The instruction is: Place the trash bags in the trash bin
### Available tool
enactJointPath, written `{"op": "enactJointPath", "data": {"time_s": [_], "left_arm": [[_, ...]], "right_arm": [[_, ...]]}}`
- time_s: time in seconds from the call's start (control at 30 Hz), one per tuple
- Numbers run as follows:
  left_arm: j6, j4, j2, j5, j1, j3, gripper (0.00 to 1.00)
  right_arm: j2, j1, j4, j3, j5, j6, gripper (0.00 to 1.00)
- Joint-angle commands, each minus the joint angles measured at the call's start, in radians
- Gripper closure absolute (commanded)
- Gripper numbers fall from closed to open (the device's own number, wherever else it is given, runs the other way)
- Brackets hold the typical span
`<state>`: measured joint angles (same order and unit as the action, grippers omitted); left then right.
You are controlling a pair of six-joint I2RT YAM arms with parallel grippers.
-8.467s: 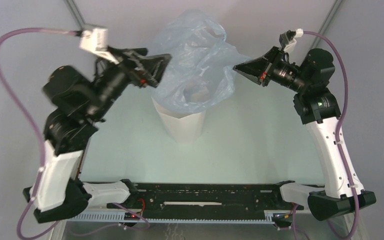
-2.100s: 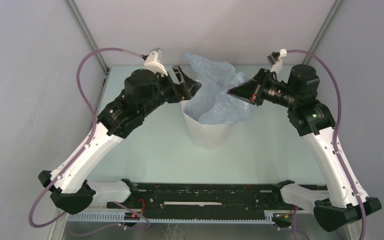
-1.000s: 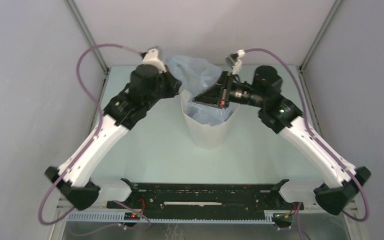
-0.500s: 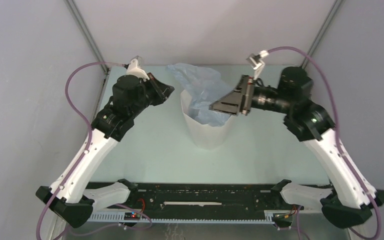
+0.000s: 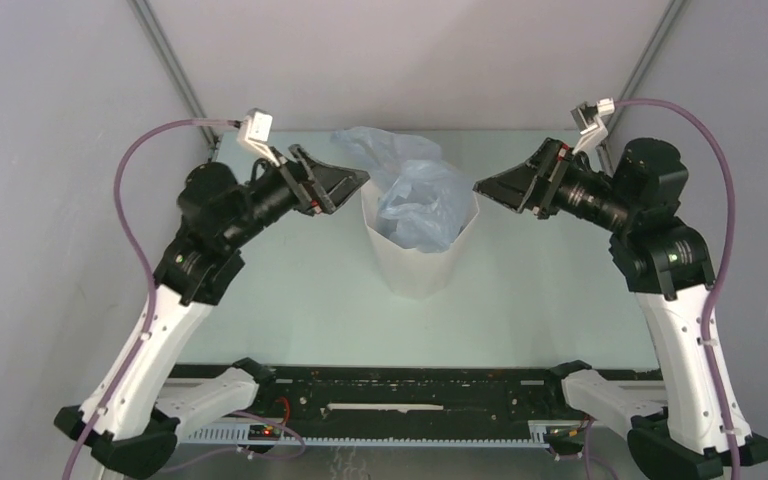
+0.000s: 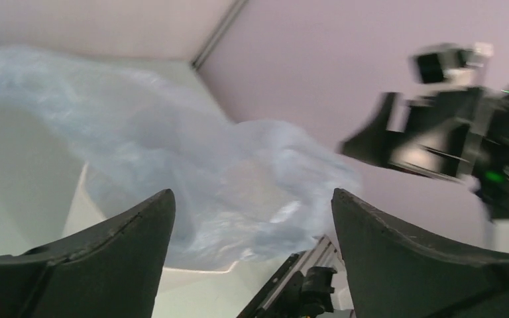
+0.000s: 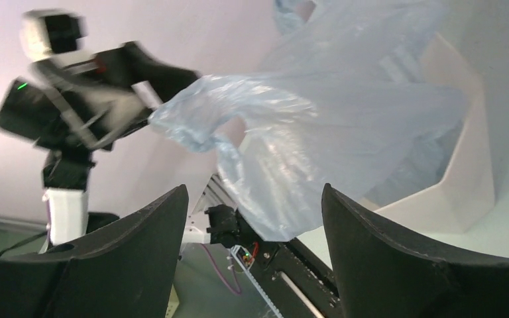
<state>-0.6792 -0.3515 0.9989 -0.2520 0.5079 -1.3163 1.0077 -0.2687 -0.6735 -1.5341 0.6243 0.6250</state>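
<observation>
The tall white faceted trash bin (image 5: 420, 262) stands at the middle of the table. The pale blue trash bag (image 5: 412, 200) sits crumpled in its mouth, with loose plastic puffing above the rim toward the back left. My left gripper (image 5: 360, 181) hovers open just left of the rim, with nothing in it. My right gripper (image 5: 483, 191) hovers open just right of the rim, also with nothing in it. The left wrist view has the bag (image 6: 205, 179) beyond the open gripper (image 6: 252, 199). In the right wrist view the bag (image 7: 331, 126) spills over the bin wall (image 7: 467, 172) ahead of the open gripper (image 7: 253, 193).
A black rail (image 5: 410, 395) with the arm bases runs along the near edge. Grey walls and slanted frame posts (image 5: 165, 55) enclose the table on the left, right and back. Each wrist view has the opposite arm (image 6: 454, 136) (image 7: 73, 89) across the bin.
Both grippers have opened and let go of the bag. The right one has come a little lower and closer to the near edge, and the left has shifted. The bag stays in the bin.
</observation>
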Motion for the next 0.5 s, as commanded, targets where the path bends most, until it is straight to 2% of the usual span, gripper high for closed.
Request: {"op": "enactJointPath", "data": {"time_s": [0.0, 0.03, 0.17, 0.27, 0.33, 0.37, 0.47], "left_arm": [[0.025, 0.170, -0.049, -0.158, 0.023, -0.014, 0.04], [0.055, 0.155, -0.037, -0.148, 0.050, -0.037, 0.01], [0.217, -0.033, 0.053, 0.016, 0.214, -0.168, 0.00], [0.254, -0.174, 0.113, 0.172, 0.250, -0.234, 0.01], [0.272, -0.243, 0.143, 0.261, 0.252, -0.269, 0.05], [0.287, -0.265, 0.159, 0.264, 0.251, -0.292, 0.07], [0.299, -0.259, 0.187, 0.149, 0.252, -0.313, 0.19]], "right_arm": [[0.039, 0.020, -0.008, 0.012, -0.020, -0.024, 0.18], [0.048, 0.020, -0.012, 0.014, -0.027, -0.025, 0.18], [0.080, 0.023, -0.021, 0.027, -0.034, -0.019, 0.20], [0.095, 0.023, -0.023, 0.034, -0.027, -0.016, 0.21], [0.099, 0.023, -0.019, 0.044, -0.032, -0.021, 0.22], [0.101, 0.023, -0.018, 0.048, -0.036, -0.024, 0.23], [0.118, 0.023, -0.016, 0.048, -0.040, -0.031, 0.25]]}}
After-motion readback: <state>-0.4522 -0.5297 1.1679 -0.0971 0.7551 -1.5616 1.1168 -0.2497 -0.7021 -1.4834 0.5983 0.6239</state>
